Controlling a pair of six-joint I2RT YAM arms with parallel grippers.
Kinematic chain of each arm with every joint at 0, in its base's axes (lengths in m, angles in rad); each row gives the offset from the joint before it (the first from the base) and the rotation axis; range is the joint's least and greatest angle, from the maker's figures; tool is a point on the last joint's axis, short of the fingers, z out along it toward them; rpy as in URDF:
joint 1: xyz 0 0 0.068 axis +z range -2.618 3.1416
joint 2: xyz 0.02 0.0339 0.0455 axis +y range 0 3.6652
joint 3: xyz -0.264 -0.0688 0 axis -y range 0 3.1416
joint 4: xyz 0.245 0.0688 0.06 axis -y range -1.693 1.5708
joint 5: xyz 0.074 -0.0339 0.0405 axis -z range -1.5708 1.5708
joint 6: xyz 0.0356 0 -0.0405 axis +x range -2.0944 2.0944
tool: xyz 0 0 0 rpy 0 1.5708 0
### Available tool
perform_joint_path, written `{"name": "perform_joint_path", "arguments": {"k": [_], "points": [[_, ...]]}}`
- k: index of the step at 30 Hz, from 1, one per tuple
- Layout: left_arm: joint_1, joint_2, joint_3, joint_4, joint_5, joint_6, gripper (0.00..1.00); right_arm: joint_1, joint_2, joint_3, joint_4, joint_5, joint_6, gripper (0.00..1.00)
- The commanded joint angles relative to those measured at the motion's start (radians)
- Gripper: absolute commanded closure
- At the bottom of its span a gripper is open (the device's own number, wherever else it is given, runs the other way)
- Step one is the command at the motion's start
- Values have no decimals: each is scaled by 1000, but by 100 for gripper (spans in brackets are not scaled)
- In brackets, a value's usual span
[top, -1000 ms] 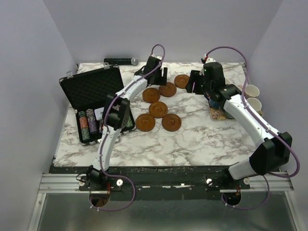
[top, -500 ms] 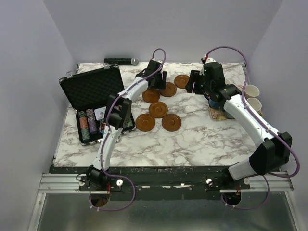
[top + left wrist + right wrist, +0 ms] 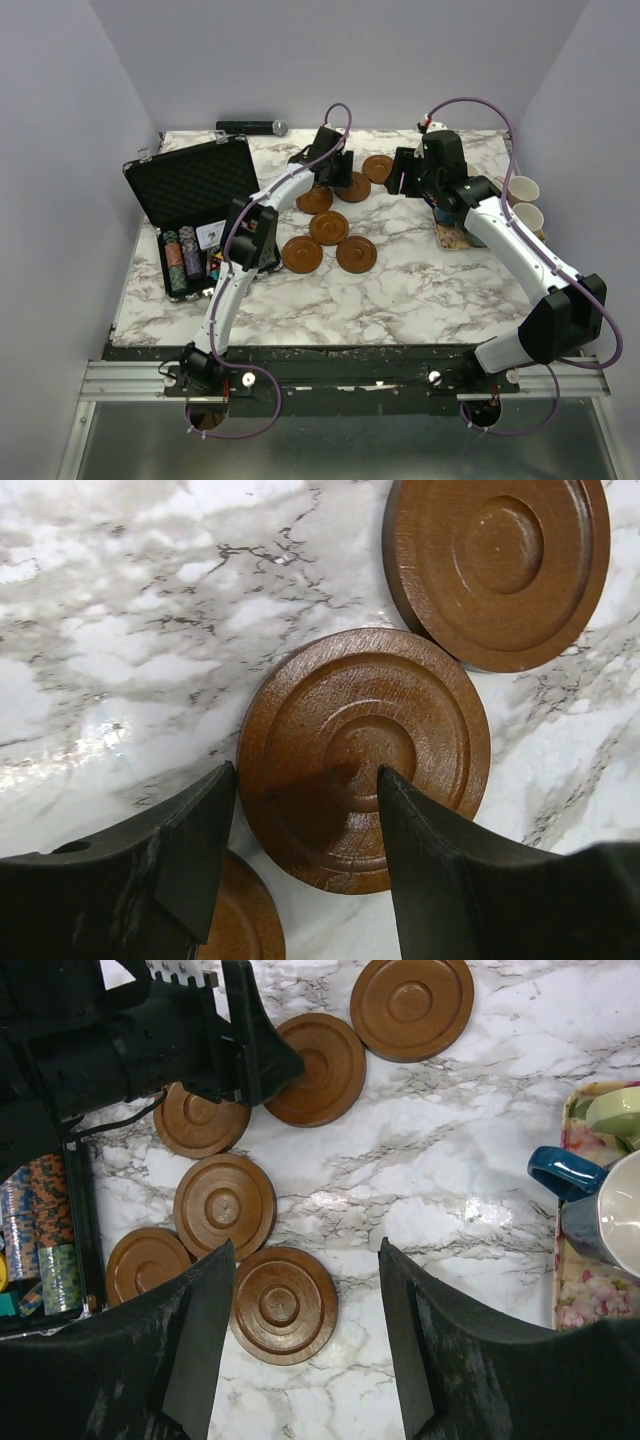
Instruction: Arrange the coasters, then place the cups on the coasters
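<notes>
Six round reddish-brown coasters lie on the marble table. In the left wrist view, my left gripper is open and low over one coaster. One finger stands at its left edge and the other fingertip lies over its middle. This same coaster lies in the back row beside two others. My right gripper hangs open and empty high above the table. A dark blue cup and a pale yellow-green cup stand on the floral tray.
An open black case with poker chips lies at the left. A black cylinder rests at the back edge. Two cream-inside cups stand at the right edge, next to the tray.
My left gripper has moved right and down over the back-row coaster, and its jaws have narrowed. The right arm and the other coasters have not moved.
</notes>
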Motion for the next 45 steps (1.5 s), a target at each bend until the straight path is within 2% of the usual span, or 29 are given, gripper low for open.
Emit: {"name": "perform_joint_path", "arguments": {"k": [1, 6, 11, 17, 21, 28, 37, 45], "points": [[-25, 25, -22, -7, 41, -24, 34, 1, -23, -13, 17, -15, 5, 33], [-29, 26, -24, -9, 27, -35, 33, 1, -23, -16, 18, -15, 5, 33], [-29, -6, -40, 2, -4, -24, 17, 1, -22, -17, 20, -12, 5, 32], [-34, -115, -174, 132, 21, 46, 1, 1, -19, -20, 25, -12, 5, 25], [-49, -181, -260, 192, 27, 151, 1, 0, -17, -22, 28, -14, 4, 16], [-89, -234, -344, 215, 21, 336, 1, 1, -25, -39, 43, -22, 0, 12], [-118, -225, -349, 180, -42, 424, 1, 1, -36, -49, 45, -20, 2, 10], [-133, -228, -373, 197, -156, 419, 1, 1, -39, -53, 48, -22, 4, 9]]}}
